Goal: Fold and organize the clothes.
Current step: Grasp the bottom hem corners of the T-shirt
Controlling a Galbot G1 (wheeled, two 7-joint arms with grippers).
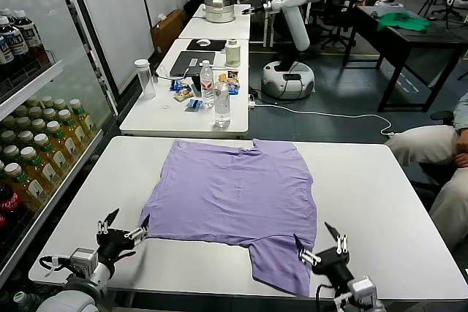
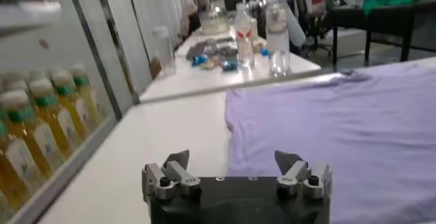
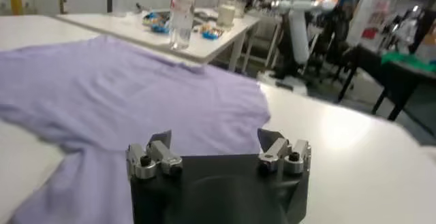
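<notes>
We see L gripper (image 1: 123, 226) nearest, jaws spread, off lavender short-sleeved cotton T-shirt (image 1: 234, 195) corner. Shirt flat mid white table (image 1: 380, 195). R gripper (image 1: 320, 242) spread over sleeve. Risk, we reckon: single-layer pinch, uneven fold.

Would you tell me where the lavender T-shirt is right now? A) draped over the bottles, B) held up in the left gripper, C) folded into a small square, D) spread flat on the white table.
D: the T-shirt lies spread on the white table, with the left gripper and right gripper both open and empty at its near edge.
</notes>
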